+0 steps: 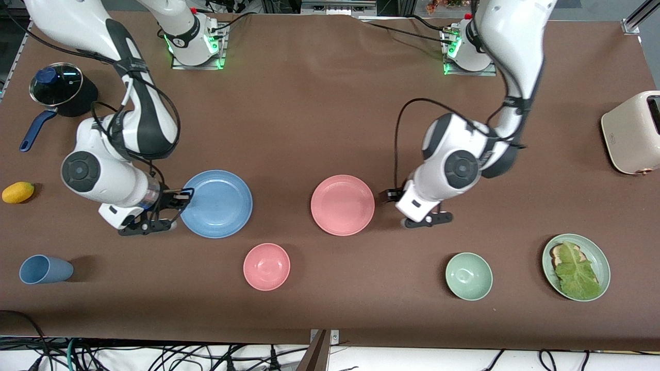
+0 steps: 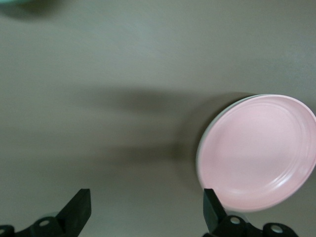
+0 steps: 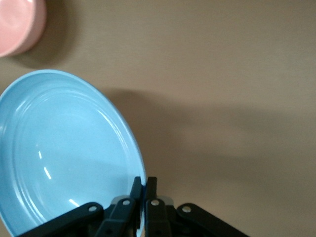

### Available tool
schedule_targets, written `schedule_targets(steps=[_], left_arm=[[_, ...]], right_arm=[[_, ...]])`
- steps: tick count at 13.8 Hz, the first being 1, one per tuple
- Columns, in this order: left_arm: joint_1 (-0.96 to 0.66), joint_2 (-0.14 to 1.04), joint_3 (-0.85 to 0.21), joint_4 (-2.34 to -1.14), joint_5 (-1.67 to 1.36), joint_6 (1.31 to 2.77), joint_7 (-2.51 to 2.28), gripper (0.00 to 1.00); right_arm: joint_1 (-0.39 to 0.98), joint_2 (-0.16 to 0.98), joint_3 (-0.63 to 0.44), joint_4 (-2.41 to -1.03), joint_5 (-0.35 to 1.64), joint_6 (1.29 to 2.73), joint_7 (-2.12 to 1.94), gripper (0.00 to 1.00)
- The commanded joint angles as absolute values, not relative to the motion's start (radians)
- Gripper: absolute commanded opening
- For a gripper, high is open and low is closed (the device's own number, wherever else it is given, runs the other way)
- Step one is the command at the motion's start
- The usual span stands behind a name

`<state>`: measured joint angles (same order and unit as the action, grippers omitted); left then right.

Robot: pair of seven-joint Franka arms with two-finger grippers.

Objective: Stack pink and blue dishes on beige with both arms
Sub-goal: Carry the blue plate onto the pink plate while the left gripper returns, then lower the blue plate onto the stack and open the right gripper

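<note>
Table (image 1: 319,103) gives you wide bare brown cloth around both plates; no writing is readable anywhere. Your blue plate (image 1: 216,203) is held up off the table at the right arm's end, the pink plate (image 1: 343,204) flat mid-table, well apart. Your right gripper (image 3: 143,190) is clenched on the blue plate's rim. Your left gripper (image 2: 147,210) is spread wide, raised near the pink plate's edge, holding nothing.

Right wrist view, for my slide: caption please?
Right gripper shut on the blue plate's rim; pink bowl nearby.
</note>
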<state>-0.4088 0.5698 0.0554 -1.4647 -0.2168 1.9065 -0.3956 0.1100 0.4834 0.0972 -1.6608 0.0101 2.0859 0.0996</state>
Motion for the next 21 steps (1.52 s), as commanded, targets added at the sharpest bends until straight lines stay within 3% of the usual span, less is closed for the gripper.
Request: schedule_targets(steps=[1,4,9,12,17,21], left_arm=[[-0.342,0.525,0.089,-1.417,-0.189,1.783,-0.194,1.00],[-0.241,0.471,0.104,-1.419,-0.186,1.708,-0.057,1.00],[-0.219,0.335,0.117,-1.417,-0.002,1.635,-0.049,1.00],[-0.169,0.252,0.118,-1.417,-0.008,1.625,-0.048,1.00],[-0.149,0.160,0.118,-1.433,-0.008,1.507,-0.041,1.00],[-0.141,0.137,0.115,-1.428,-0.035,1.503,-0.046,1.00]], right_arm=[[0.106,0.469,0.181,-1.649,0.015,2.063,0.265,0.00],[0.132,0.471,0.281,-1.649,0.008,2.065,0.538,0.00],[0.288,0.514,0.281,-1.641,0.002,2.166,0.837,0.00],[0.373,0.595,0.278,-1.579,-0.002,2.244,0.993,0.00],[0.437,0.681,0.276,-1.520,-0.055,2.306,1.137,0.00],[0.462,0.729,0.276,-1.508,-0.100,2.374,1.219,0.00]])
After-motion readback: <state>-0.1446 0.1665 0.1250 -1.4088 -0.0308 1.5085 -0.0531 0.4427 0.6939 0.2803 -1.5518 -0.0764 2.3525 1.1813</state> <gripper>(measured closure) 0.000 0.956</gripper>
